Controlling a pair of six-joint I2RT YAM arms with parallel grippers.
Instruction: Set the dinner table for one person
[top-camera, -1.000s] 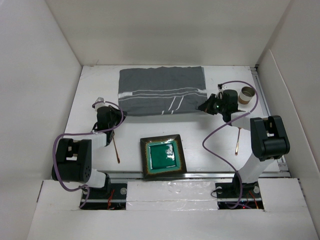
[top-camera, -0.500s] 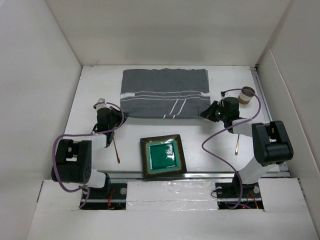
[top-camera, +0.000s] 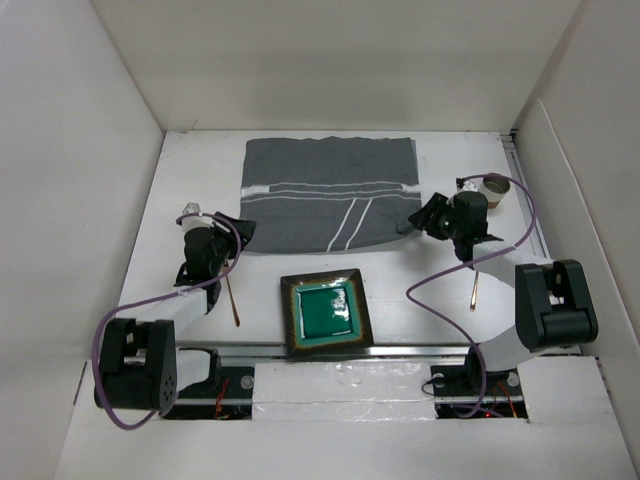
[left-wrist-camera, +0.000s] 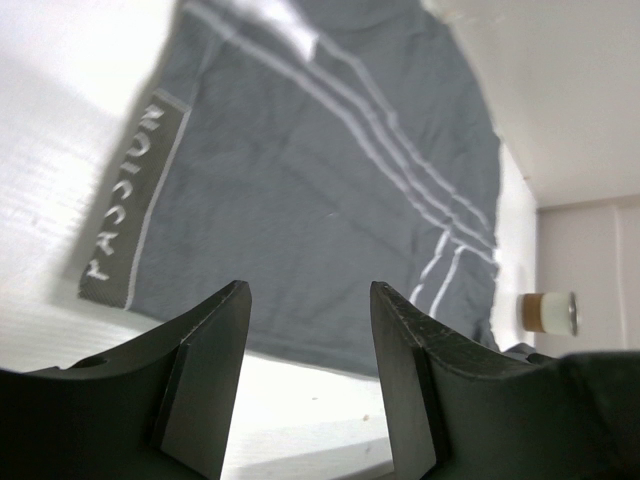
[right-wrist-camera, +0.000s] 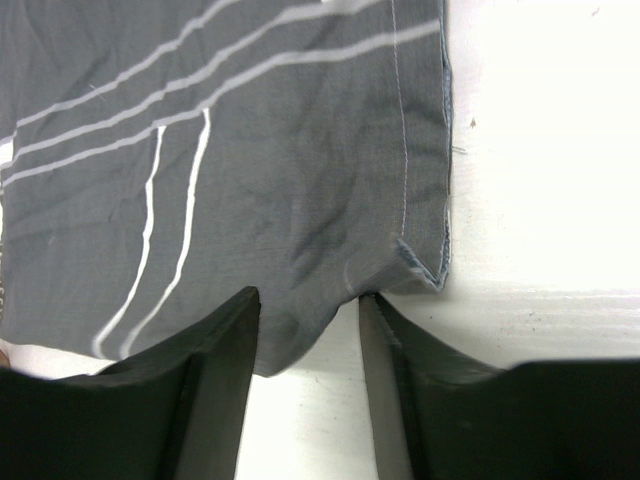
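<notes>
Left wrist view: my left tool (left-wrist-camera: 310, 300) stands wide, nothing between its jaws; the grey striped cloth (left-wrist-camera: 320, 190) lies flat just beyond them.
Right wrist view: my right tool (right-wrist-camera: 308, 300) is parted too, its jaws either side of the cloth's near hem, beside a small fold at the corner; I see no pinch on the fabric.
Cloth: spread over the far half of the counter (top-camera: 190, 170), lightly wrinkled, both tools at its near corners.
Plate: 1 square green plate (top-camera: 325, 310) sits at the near edge, centred, apart from the cloth.
Utensils: 2 slim brown utensils on bare counter, 1 left of the plate (top-camera: 233, 300), 1 to the right (top-camera: 473, 290).
Cup: small cup (top-camera: 493, 190) at far right, just beyond the right tool.
Step in hand: I judge this to be the laying of the cloth as a placemat.
Next move: I would lift both tools clear of the hem without dragging it, then take the plate by its low rim and carry it onto the cloth.
</notes>
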